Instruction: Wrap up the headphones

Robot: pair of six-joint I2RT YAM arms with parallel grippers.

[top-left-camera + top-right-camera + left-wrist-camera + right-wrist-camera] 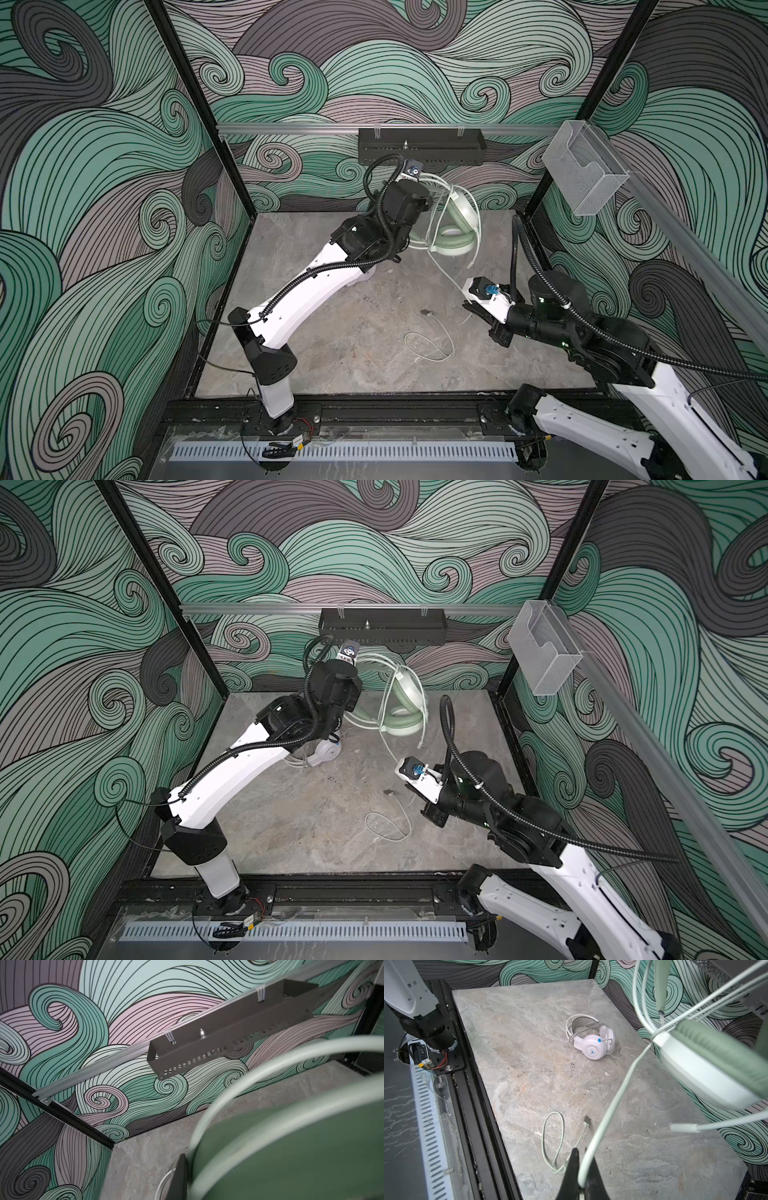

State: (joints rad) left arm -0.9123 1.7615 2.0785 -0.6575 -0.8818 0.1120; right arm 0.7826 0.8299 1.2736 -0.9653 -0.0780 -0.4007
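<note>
- Roughly half done, on this evidence: the white headset (593,1040) lies on the grey marbled surface (529,1053) at the centre of the right wrist view. Its cable looks gathered around the band, so that one appears finished.
- The mint green headset (455,232) is the job in hand. In both top views it sits at upper centre of the frame, just below the black wall tray (419,145). It is raised clear of the surface beside the left arm's wrist.
- Only one of the left fingers (179,1176) shows, at the bottom edge of the left wrist view, hard against the headset's green padding (291,1147). They read as clamped tight on the headset, though the contact itself is hidden.
- The right fingers (574,1164), at bottom centre of the right wrist view, are pinched closed on the mint cable (612,1105). The cable climbs from them to the lifted earcup.
- Several strands of cable cross the band and cups.
- Left to wind is the tail beyond the right fingers: a loose loop (552,1140) and its plug (586,1124), lying on the surface at lower centre.
- The headset has pale mint shells, darker green cushions and a thin pale cord.
</note>
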